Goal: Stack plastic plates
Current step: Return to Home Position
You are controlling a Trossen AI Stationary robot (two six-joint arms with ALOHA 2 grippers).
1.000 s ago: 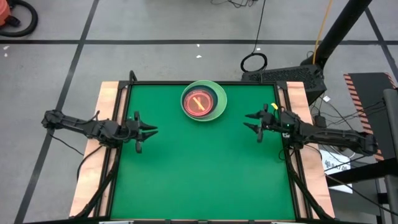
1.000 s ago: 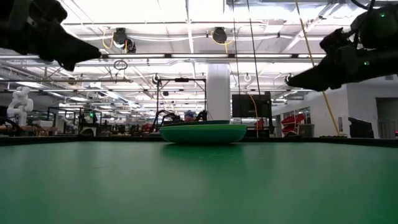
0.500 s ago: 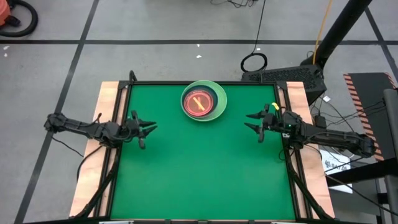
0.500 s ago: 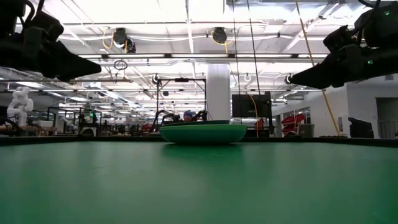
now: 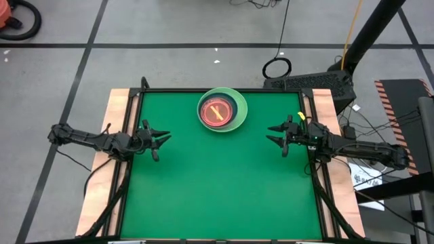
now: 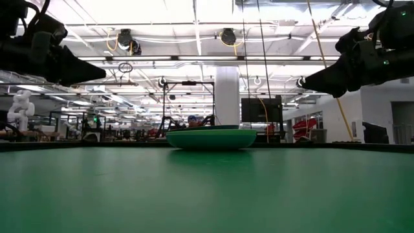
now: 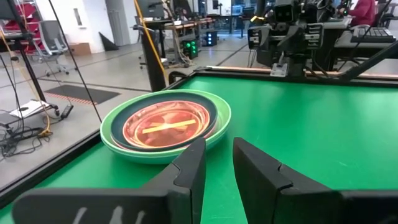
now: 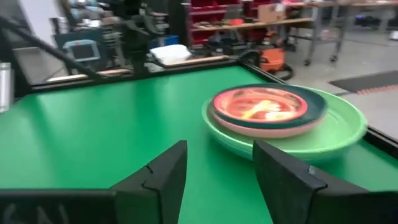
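1. Two dark arms reach in from opposite sides of the green tabletop point(image 5: 217, 190), and both are well apart from the plates.
2. We see the left end effector point(image 5: 161, 139) near the tabletop's left edge, raised off the surface. Its fingers point(image 7: 189, 168) are released, with a narrow gap and nothing between them.
3. We see the right end effector point(image 5: 274, 134) near the right edge, also raised. It is released too, its fingers point(image 8: 158, 174) spread wider and empty.
4. All the plates sit nested in one stack of round plastic plates point(image 5: 222, 110) by the tabletop's far edge, about midway across.
5. At the bottom we make out the large light-green plate point(image 5: 239, 122). Above it are the rim of a pink plate point(image 8: 273, 132) and then a dark teal plate point(image 5: 234, 102).
6. On top lies a small translucent amber plate point(image 5: 215, 112), glowing reddish-orange. We cannot tell apart the other small plates beneath it.
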